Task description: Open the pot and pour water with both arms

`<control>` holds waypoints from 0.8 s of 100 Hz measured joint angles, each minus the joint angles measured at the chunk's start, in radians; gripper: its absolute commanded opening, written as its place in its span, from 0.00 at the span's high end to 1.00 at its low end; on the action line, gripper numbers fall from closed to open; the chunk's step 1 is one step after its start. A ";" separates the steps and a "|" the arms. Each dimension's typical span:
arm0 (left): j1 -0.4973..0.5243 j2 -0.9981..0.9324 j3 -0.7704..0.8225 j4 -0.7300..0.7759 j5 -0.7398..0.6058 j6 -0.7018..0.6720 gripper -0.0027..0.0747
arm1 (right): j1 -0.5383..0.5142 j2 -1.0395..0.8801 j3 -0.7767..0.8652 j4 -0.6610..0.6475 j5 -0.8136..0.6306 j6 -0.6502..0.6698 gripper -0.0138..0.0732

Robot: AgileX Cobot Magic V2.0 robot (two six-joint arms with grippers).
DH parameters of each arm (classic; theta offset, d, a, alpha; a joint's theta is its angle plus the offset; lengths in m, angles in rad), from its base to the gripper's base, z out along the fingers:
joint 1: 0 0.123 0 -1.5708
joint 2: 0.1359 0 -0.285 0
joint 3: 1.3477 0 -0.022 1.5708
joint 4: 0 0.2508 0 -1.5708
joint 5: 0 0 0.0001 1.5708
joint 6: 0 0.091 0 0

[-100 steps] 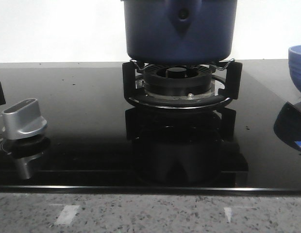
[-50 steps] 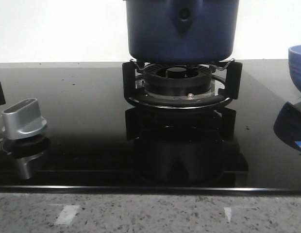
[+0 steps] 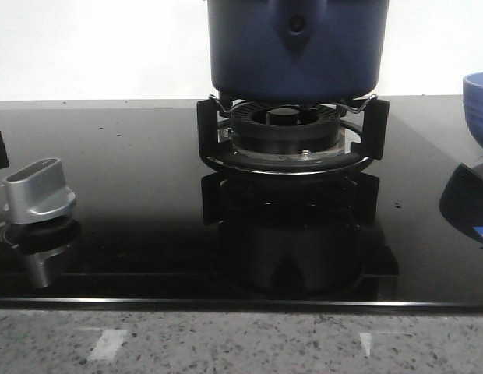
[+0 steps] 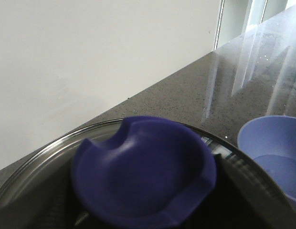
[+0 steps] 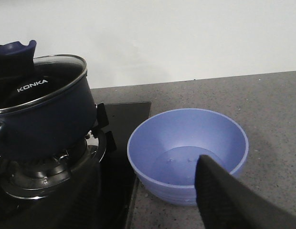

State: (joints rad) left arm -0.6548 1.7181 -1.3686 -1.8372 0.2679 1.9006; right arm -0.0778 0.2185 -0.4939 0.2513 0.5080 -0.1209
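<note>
The dark navy pot (image 3: 296,47) stands on the burner (image 3: 287,132) at the back centre, its top cut off in the front view. In the right wrist view the pot (image 5: 43,119) carries a glass lid (image 5: 38,83) with a steel rim. In the left wrist view the lid's navy knob (image 4: 143,176) fills the space between the dark fingers of my left gripper (image 4: 143,207), which is shut on it. My right gripper (image 5: 148,205) is open and empty, low beside the light blue bowl (image 5: 188,152); one finger (image 5: 224,200) overlaps the bowl's near rim.
The black glass stovetop (image 3: 132,195) has a silver control knob (image 3: 37,191) at the left. The light blue bowl (image 3: 477,109) sits on the grey stone counter to the pot's right and seems to hold a little water. A white wall is behind.
The pot has shifted slightly to the right in the front view. Nothing else has moved.
</note>
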 measured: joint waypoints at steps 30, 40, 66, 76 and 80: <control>0.004 0.002 -0.002 -0.001 0.025 -0.002 0.56 | 0.000 0.000 0.000 0.000 0.000 0.000 0.39; 0.006 0.002 -0.002 -0.001 0.027 -0.002 0.56 | 0.000 0.000 0.000 0.000 0.000 0.000 0.39; 0.031 -0.019 0.004 0.025 0.049 -0.002 0.56 | 0.000 0.000 0.000 0.000 0.002 0.000 0.39; 0.044 -0.039 0.009 0.038 0.057 -0.002 0.56 | 0.000 0.000 0.000 0.000 0.002 0.000 0.39; 0.049 -0.053 0.009 0.040 0.069 -0.002 0.56 | 0.000 0.000 0.000 0.000 0.002 0.000 0.39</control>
State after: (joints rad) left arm -0.6056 1.6654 -1.3601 -1.7969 0.3364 1.8991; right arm -0.0778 0.2185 -0.4939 0.2513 0.5103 -0.1209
